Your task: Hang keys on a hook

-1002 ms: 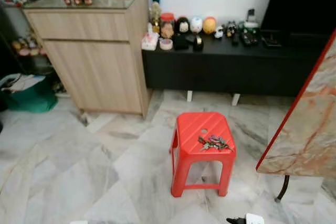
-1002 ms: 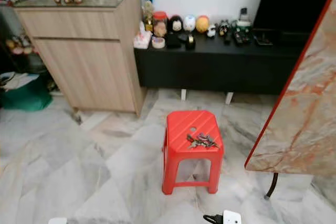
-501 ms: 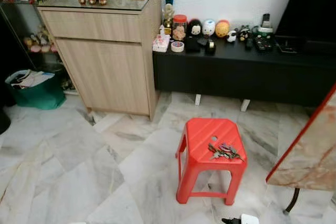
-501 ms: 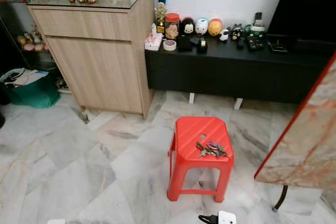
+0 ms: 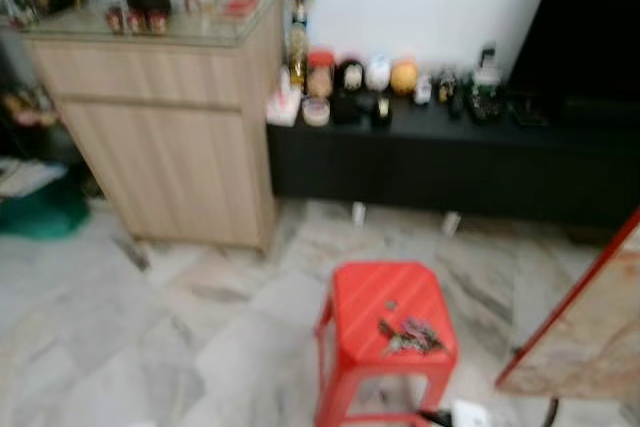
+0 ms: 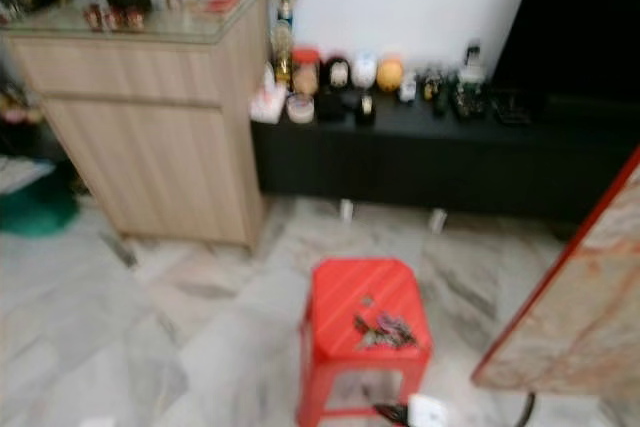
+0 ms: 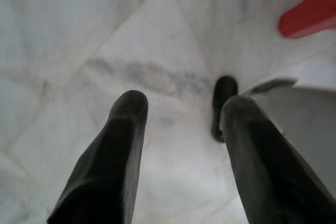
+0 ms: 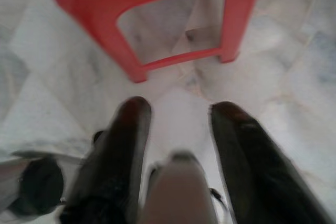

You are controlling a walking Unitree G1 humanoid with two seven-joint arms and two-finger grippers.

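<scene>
Metal keys (image 5: 410,336) are seen heaped on a ribbed red plastic stool (image 5: 352,322); left gripper (image 7: 181,109) and right gripper (image 8: 178,113) are parted, empty, over marble floor (image 5: 120,347).

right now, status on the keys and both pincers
Both pincers open, empty, hanging low over the marble floor. Keys lying on the red stool, untouched. No hook made out; picture blurred. Path to stool looks clear.

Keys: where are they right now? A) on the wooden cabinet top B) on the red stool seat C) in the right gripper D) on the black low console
B: the keys lie in a loose bunch on the seat of the red stool, which stands on the marble floor in front of the black console.
</scene>
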